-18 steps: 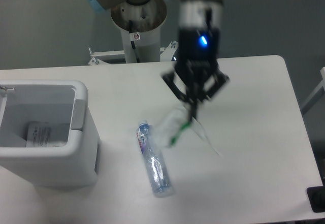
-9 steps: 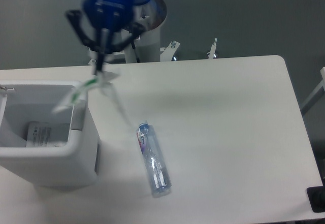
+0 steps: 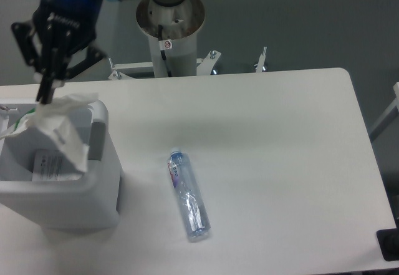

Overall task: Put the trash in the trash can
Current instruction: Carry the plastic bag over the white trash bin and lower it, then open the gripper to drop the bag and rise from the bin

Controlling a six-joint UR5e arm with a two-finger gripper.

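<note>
Bag held over the bin, bottle left on the desk.

The white bin (image 3: 59,181) at the desk's (image 3: 280,163) left front holds a pale labelled item on its floor; the gripper (image 3: 45,94), pinched on the clear bag (image 3: 59,128), hangs above the bin's opening, the bag drooping over it and down inside. Half a second ago the gripper was further right, with the bag trailing over the bin's right rim; it has since swung left. The bottle (image 3: 188,195) has not moved, lying flat just right of the bin, apart from it. The desk's right half offers free room out to its rounded corner.
</note>
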